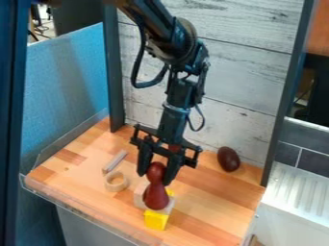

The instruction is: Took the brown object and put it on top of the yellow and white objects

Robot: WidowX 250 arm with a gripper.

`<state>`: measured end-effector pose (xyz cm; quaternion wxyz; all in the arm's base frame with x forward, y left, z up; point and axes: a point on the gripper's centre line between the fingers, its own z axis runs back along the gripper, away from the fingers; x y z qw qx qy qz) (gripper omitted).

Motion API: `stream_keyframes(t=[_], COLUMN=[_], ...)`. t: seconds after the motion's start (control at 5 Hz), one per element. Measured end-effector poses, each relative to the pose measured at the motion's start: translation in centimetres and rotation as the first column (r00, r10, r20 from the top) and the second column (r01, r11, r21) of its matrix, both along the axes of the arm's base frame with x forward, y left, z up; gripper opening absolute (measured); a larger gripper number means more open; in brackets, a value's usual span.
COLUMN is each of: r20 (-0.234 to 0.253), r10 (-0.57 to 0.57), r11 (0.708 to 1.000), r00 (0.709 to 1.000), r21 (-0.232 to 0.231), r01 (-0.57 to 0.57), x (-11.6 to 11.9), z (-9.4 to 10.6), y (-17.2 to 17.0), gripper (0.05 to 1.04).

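The gripper hangs down over the middle of the wooden surface, its two fingers on either side of the upper knob of the brown object, half open. This object is dark reddish brown, pin-shaped with a wide lower part, and stands about upright. Its lower end is at the white object, a pale block. Below it shows the yellow object, a bright block, with another bit of yellow to the right of the brown object. Whether the brown object's underside rests on the blocks I cannot tell.
A dark brown egg-shaped object lies at the back right by the plank wall. Left of the blocks are a pale wooden ring and a small light bar. A clear rim edges the surface at the front left.
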<state>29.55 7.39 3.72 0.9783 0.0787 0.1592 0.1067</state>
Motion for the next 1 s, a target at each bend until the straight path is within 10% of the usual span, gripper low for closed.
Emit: stream_keyframes(t=[0.6,0.8,1.0], r20=[-0.022,0.005,0.137], r10=[-0.003,-0.023,-0.047], r11=[1.000,0.998,0.993], r00=[1.000,1.000,0.990], r21=[-0.010,-0.058,-0.099], r01=[0.003,0.024,0.061], x=[0.3,0.9,2.3], z=[0.0,0.9,6.3], y=[0.0,-0.6,-1.3], gripper=[1.012,1.008,1.001])
